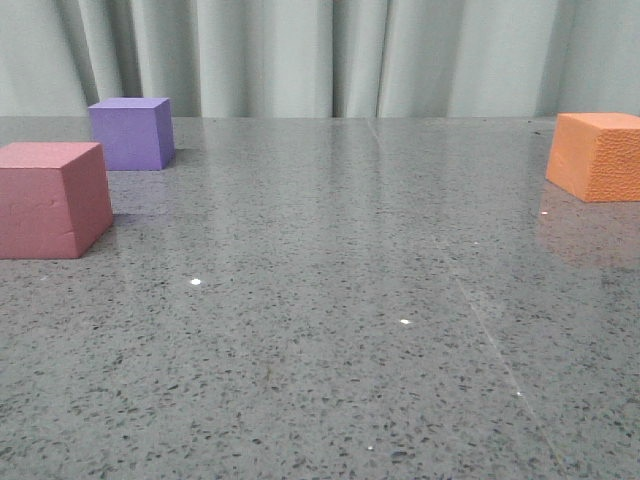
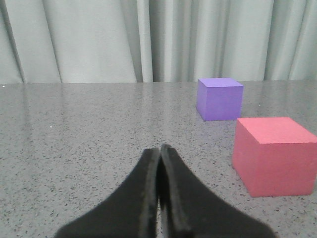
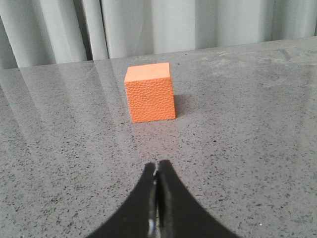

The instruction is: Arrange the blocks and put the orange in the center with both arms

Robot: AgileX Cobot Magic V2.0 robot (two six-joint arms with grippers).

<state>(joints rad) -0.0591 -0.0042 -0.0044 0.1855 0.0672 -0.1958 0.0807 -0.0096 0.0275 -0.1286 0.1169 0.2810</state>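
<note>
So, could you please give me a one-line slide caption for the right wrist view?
Right gripper, fingers shut, facing the orange cube standing alone on the speckled grey table.

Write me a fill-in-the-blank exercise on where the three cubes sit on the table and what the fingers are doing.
1. In the front view, the orange cube sits at the far ____ of the table.
2. The purple cube stands farther back than the ____ cube.
3. The left gripper has its fingers ____.
4. The right gripper holds ____.

Missing words: right; pinkish-red; shut; nothing
</note>
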